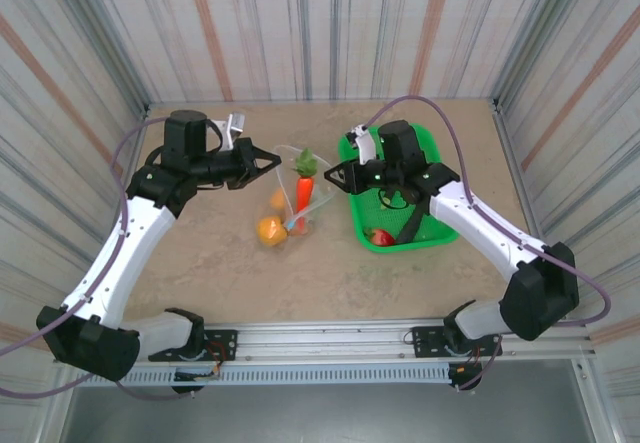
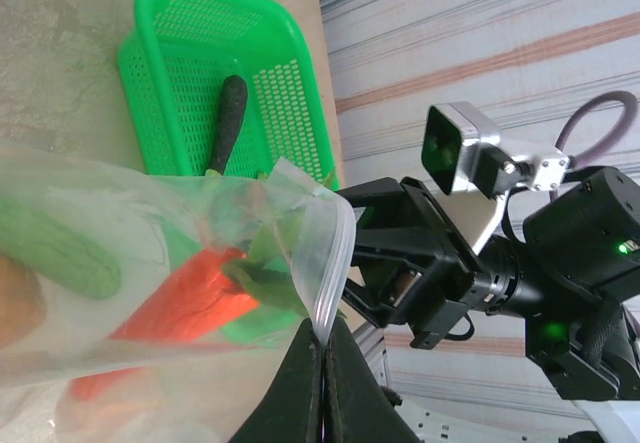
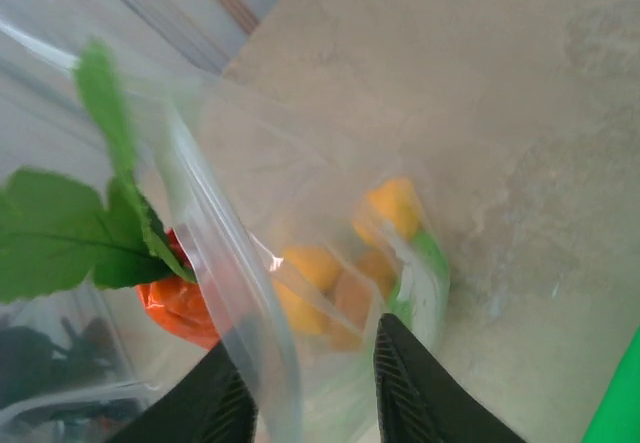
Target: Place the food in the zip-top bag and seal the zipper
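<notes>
The clear zip-top bag [image 1: 292,208] lies mid-table between both arms. Through its film I see a carrot [image 1: 303,191] with green leaves, an orange [image 1: 270,231] and a small yellow fruit [image 1: 278,199]. My left gripper [image 1: 272,159] is shut on the zipper [image 2: 336,263] at the bag's corner, its fingertips [image 2: 308,363] pressed together on the strip. In the left wrist view the bag also holds a green cucumber [image 2: 62,250] beside the carrot [image 2: 190,298]. My right gripper [image 3: 304,335] is closing around the bag's mouth edge, the zipper [image 3: 232,278] passing between its fingers [image 3: 410,393].
A green mesh basket [image 1: 435,151] sits right of the bag, under the right arm, with a red fruit [image 1: 381,236] at its near end. A dark eggplant [image 2: 228,123] lies inside the basket [image 2: 180,33]. Striped walls close in the table on three sides.
</notes>
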`<state>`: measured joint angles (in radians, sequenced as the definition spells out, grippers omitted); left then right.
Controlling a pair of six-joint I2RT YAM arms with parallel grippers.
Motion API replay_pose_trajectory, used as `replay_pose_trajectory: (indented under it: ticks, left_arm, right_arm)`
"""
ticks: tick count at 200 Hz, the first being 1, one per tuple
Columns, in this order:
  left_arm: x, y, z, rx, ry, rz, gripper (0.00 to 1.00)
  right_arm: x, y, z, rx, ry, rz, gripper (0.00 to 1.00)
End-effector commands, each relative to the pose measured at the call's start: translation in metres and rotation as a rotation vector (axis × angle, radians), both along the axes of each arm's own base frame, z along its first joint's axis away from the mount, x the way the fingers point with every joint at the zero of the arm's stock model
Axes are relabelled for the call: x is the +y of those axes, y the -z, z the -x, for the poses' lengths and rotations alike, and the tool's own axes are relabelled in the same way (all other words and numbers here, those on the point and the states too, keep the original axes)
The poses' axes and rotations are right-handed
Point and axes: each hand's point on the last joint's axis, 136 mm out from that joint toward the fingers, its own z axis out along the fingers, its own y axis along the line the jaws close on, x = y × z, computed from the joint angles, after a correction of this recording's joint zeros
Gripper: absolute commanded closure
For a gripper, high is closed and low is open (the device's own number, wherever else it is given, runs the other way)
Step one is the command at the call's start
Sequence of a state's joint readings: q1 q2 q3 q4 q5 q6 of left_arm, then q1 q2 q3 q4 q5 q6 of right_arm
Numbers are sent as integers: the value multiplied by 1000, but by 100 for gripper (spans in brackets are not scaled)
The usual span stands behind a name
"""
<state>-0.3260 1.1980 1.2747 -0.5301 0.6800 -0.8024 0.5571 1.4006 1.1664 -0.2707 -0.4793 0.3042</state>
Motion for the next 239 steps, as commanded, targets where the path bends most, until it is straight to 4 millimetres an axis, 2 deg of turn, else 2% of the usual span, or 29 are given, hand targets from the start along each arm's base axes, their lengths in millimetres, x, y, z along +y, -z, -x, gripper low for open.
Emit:
replay_pose_trajectory:
  ticks: [1,19,43,72,87,111,135,151,178,200,215,225,239]
  left_arm:
    - [5,-10,10,-51,19,-12,100]
    - [10,0,11,-23,2,-64,100]
    - [12,13,15,-10,1,-196,100]
    - [11,22,15,-8,-9,-328,100]
    - [17,23,12,-6,-35,-383,100]
    - [32,13,9,-29,-110,-438,100]
    - [51,-9,10,-98,-207,-454,100]
    - [56,-23,12,-142,-233,-448,100]
    - [38,-22,16,-134,-142,-415,100]
    - [24,-3,14,-84,-77,-397,100]
    - [20,10,12,-58,-61,-395,99]
    - [17,15,11,-46,-50,-391,96]
    - [13,19,10,-43,-32,-382,86]
  right_arm:
    - [0,-7,3,4,-6,37,86]
    - [-1,-25,2,-43,24,62,93]
    - [-6,-47,-1,-99,108,181,100]
    - [-5,-51,1,-51,152,266,100]
    - [-2,-51,4,-49,156,291,100]
    - [-1,-50,2,-29,170,285,100]
    - [6,-53,4,-9,156,250,100]
    - [12,-60,5,-5,145,214,100]
    - [19,-70,2,9,180,142,100]
    - [34,-72,10,4,135,119,100]
    - [40,-66,14,4,106,129,100]
    - [39,-59,13,7,99,146,100]
    - [38,-51,14,2,72,167,100]
